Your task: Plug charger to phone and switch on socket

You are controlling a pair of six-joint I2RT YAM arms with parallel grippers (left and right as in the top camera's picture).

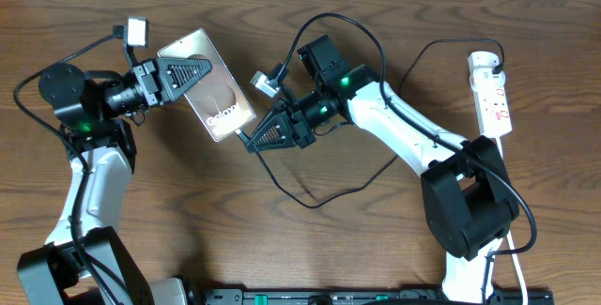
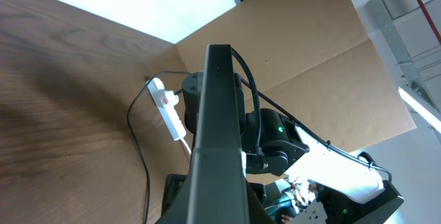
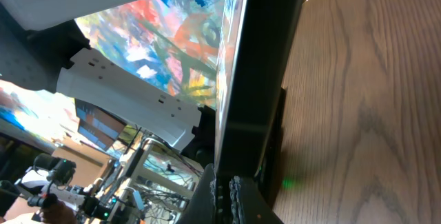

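Observation:
The phone (image 1: 208, 86) is a glossy brownish slab with white lettering, held tilted above the table by my left gripper (image 1: 178, 75), which is shut on its upper left end. In the left wrist view it shows edge-on as a dark bar (image 2: 217, 134). My right gripper (image 1: 258, 137) is shut on the charger plug tip at the phone's lower end; its thin black cable (image 1: 319, 197) loops across the table. In the right wrist view the closed fingers (image 3: 224, 193) meet the phone's edge (image 3: 258, 79). The socket (image 1: 492, 93), a white power strip, lies at the far right.
The strip's white cord (image 1: 515, 249) runs down the right side past the right arm's base (image 1: 467, 202). The strip also shows in the left wrist view (image 2: 167, 108) before a cardboard wall (image 2: 310, 38). A black rail (image 1: 357, 296) lies along the front edge.

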